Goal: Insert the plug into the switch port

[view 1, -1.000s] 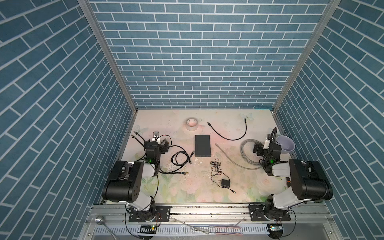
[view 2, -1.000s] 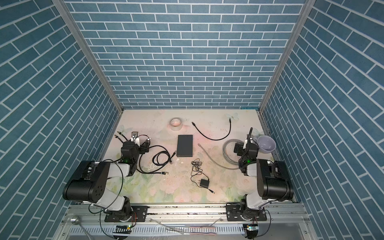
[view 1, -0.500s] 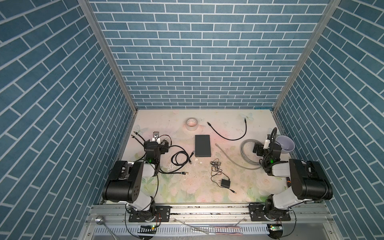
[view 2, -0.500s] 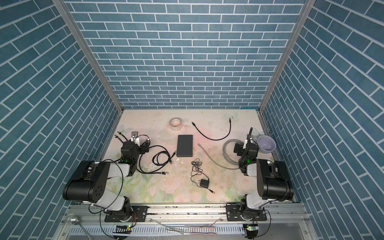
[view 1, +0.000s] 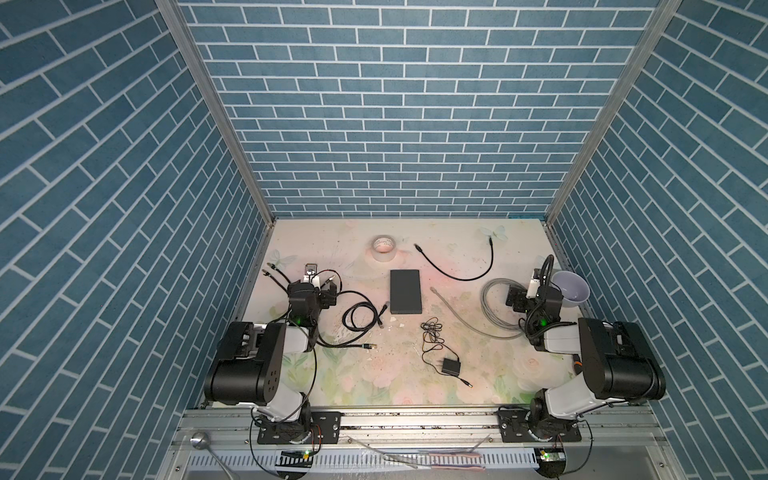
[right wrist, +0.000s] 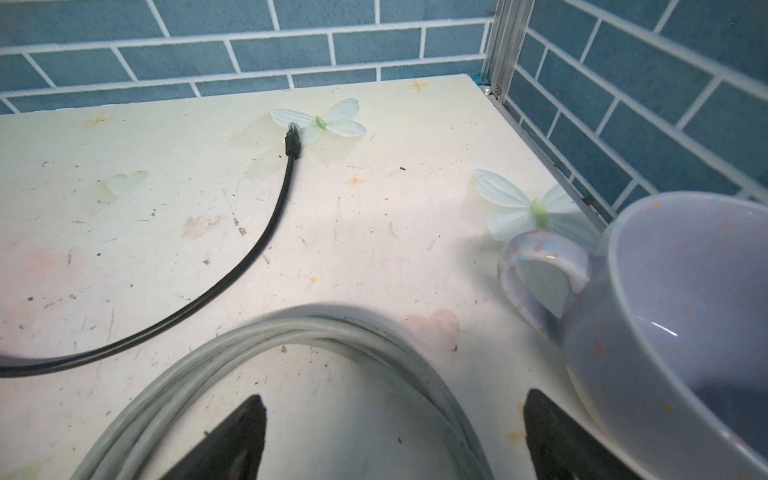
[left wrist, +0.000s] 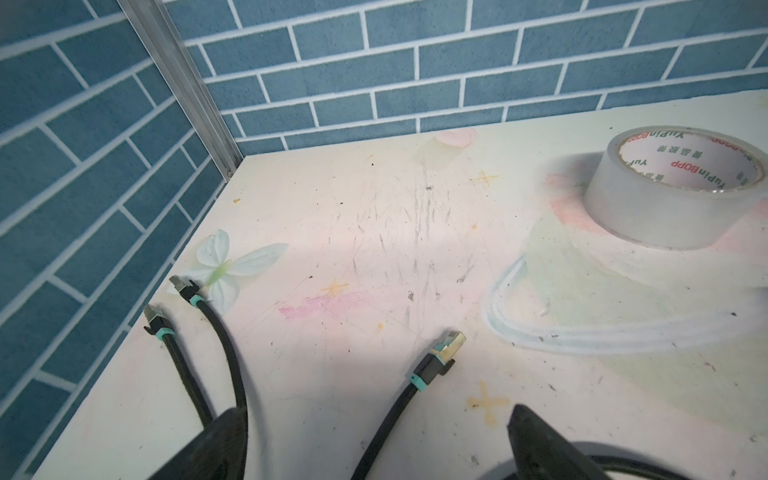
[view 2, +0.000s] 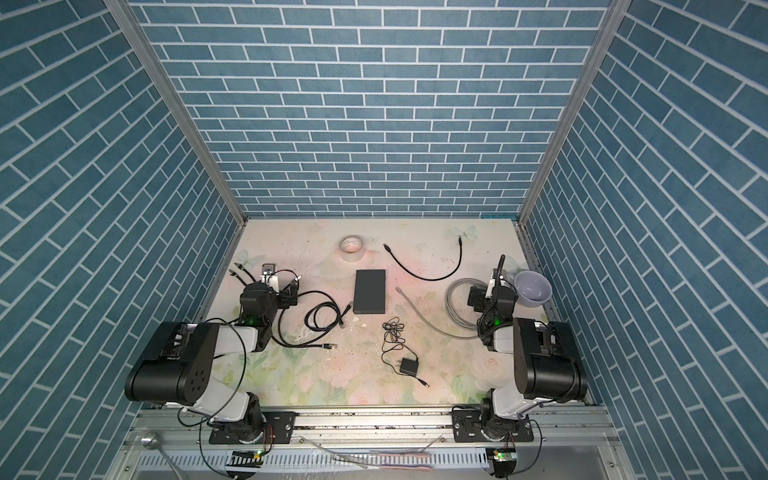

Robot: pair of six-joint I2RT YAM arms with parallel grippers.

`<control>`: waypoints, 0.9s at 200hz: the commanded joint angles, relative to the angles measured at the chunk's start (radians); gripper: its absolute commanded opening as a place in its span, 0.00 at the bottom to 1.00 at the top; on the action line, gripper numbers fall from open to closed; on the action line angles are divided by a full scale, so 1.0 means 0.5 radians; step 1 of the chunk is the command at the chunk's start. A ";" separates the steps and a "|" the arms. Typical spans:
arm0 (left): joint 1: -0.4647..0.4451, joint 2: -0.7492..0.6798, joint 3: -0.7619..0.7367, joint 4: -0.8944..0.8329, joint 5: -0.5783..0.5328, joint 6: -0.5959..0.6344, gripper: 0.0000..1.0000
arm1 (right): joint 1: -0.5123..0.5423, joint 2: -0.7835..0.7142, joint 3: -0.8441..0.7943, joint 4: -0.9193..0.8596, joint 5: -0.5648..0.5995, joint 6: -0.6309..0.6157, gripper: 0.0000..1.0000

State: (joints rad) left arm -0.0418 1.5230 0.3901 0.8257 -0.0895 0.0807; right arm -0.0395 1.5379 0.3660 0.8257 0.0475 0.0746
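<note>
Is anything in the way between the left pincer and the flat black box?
Only something low. A coiled black cable lies flat between the left pincer and the switch, one of its plugs near the switch's corner. Nothing tall stands there, so the pincer could probably pass over it.

Switch (view 1: 405, 291) ports: too small in both top views (mug (right wrist: 685, 311) half out of the right wrist view)
</note>
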 commanded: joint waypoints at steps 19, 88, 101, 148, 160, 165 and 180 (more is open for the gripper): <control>-0.045 -0.326 0.309 -0.701 -0.162 0.016 1.00 | 0.036 -0.337 0.419 -0.852 0.070 0.001 0.89; -0.668 -0.411 0.920 -1.761 -0.377 -0.149 0.95 | 0.671 -0.398 0.699 -1.625 -0.093 0.444 0.84; -0.808 -0.356 0.981 -1.898 -0.332 -0.408 0.94 | 0.846 -0.336 0.702 -1.580 -0.143 0.538 0.84; -1.037 -0.050 1.041 -1.856 -0.002 -0.951 0.92 | 1.255 0.010 0.830 -1.278 -0.461 0.707 0.81; -1.039 0.039 1.111 -1.881 0.056 -1.001 0.91 | 1.309 0.087 0.837 -1.193 -0.513 0.729 0.80; -1.039 0.072 1.136 -1.884 0.081 -1.011 0.91 | 1.328 0.117 0.832 -1.151 -0.518 0.747 0.79; -1.042 0.155 1.175 -1.855 0.130 -1.045 0.90 | 1.359 0.175 0.820 -1.076 -0.534 0.793 0.76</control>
State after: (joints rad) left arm -0.5602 1.5612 0.9199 -0.0887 -0.0975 -0.3447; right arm 0.6178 1.5867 0.7479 0.1921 -0.1627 0.3954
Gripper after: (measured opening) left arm 0.907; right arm 0.779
